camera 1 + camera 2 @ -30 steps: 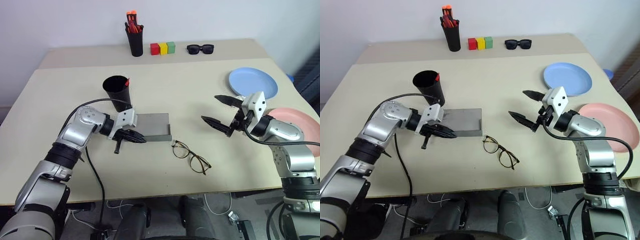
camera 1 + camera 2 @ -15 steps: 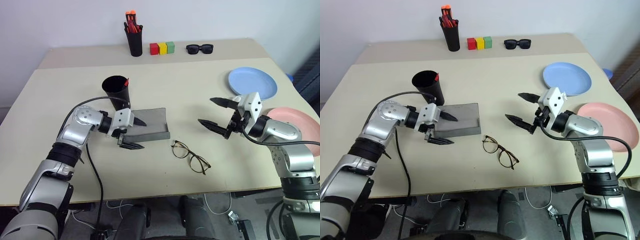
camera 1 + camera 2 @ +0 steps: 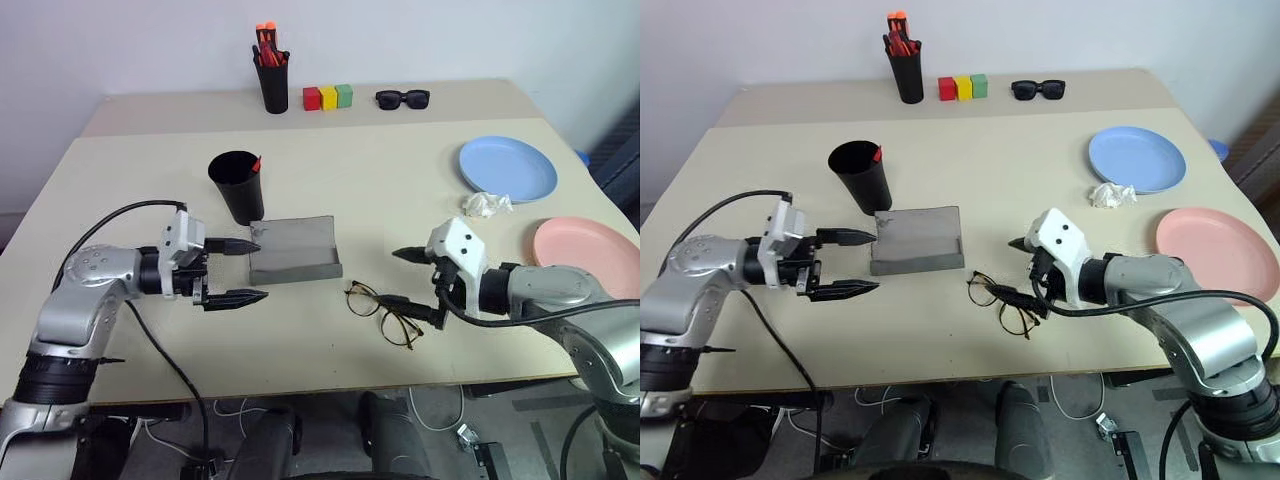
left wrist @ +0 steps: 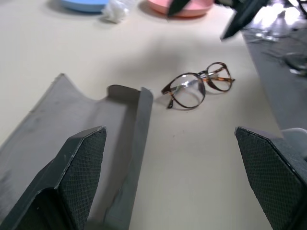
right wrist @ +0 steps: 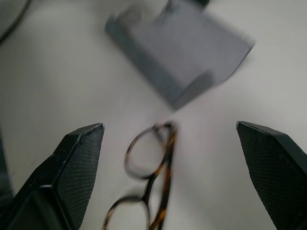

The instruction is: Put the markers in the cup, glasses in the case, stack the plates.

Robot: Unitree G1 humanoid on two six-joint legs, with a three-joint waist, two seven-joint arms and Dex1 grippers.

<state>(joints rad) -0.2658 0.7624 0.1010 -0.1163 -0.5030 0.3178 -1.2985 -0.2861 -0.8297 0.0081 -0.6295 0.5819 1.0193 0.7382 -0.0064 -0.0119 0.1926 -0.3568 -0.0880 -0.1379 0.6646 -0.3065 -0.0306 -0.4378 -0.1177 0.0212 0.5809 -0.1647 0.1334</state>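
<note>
The thin-framed glasses [image 3: 383,313] lie on the table near its front edge, lenses up. My right gripper [image 3: 406,289] hangs open just above them, one fingertip over their right lens; the glasses [image 5: 148,179] show between its fingers. The grey case [image 3: 293,250] lies open to their left. My left gripper [image 3: 245,271] is open and empty at the case's left end, pointing along it. Behind the case stands the black cup [image 3: 235,186] with a red marker tip [image 3: 256,163] at its rim. The blue plate [image 3: 507,168] and pink plate [image 3: 582,246] lie apart at the right.
A crumpled white paper [image 3: 486,204] lies by the blue plate. At the back stand a black pen holder [image 3: 272,82] with red and orange pens, three coloured blocks [image 3: 327,97] and black sunglasses [image 3: 402,98]. The table's front edge is close to the glasses.
My left gripper opened and drew back to the left off the case. My right gripper swung down and left, coming over the glasses, and uncovered the crumpled paper.
</note>
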